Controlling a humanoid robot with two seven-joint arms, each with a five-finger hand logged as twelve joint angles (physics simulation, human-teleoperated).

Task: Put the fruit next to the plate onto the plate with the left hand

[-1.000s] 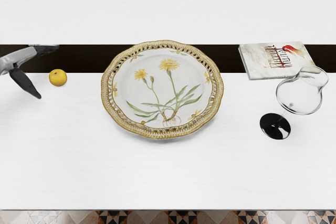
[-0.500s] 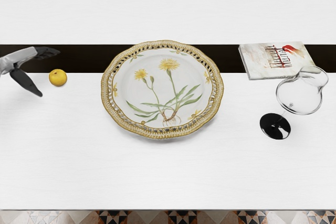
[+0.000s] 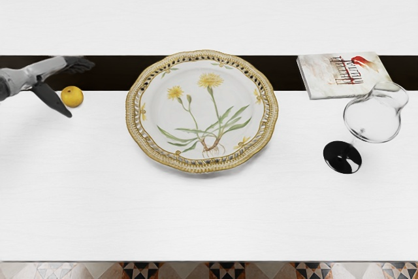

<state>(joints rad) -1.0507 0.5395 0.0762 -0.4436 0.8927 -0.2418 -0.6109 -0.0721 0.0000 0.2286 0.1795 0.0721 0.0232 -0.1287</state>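
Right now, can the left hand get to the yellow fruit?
Probably yes. The left hand is open right beside the fruit, and nothing stands between them. The plate is off on the fruit's other side, out of the way.

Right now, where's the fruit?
Head view, left side: the yellow fruit sits on the table, left of the plate, apart from it, just beside the open left hand.

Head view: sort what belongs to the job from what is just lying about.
Job: fruit, on the table left of the plate; plate; left hand, open beside the fruit.
Lying about: book; glass, standing upright.
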